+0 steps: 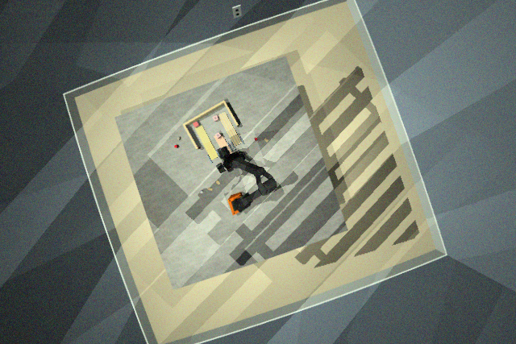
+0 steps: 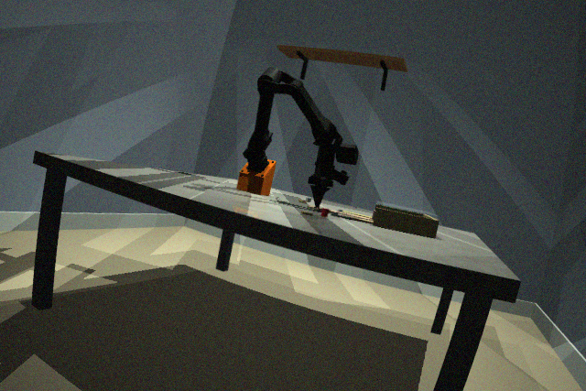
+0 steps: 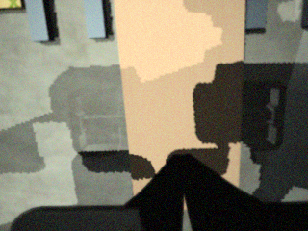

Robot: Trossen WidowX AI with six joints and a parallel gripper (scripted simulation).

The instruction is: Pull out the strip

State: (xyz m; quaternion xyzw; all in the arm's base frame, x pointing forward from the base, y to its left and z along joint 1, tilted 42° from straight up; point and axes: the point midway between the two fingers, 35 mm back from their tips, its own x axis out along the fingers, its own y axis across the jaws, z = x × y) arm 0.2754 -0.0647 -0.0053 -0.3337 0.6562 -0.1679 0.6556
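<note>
Under the claw (image 3: 184, 192) lies a long peach strip (image 3: 178, 87), running away from the two black fingers. The fingers are pressed shut with nothing between them, and their tip seems to push down on the near end of the strip. My guess is the arm is dragging this strip out.

What could go wrong? The tip could slide off the smooth strip, and then the strip would stop moving. A fast pull could make the labelled cube (image 1: 217, 136) tip over or roll off. That pink cube sits just past the claw in the top view, on the middle strip. I cannot read any label on it from here, so I cannot be sure it is the right one. Beside that strip, on one side, lies a yellow strip (image 1: 205, 140) with a red cube (image 1: 195, 124) at its far end. If the claw bumps that one, the wrong strip moves.

Now the big things. The room has dark blue-grey walls and a tan floor (image 1: 125, 94) with striped shadows. A brown shelf (image 2: 341, 57) hangs on the wall behind the arm. The dark table (image 2: 330, 249) has a grey top with patches of light and shade. The arm stands on an orange base (image 2: 255, 177), back behind the claw. A low tan frame (image 1: 204, 117) wraps around the far ends of the strips. Tiny red bits (image 1: 176, 146) lie off to the side.
</note>
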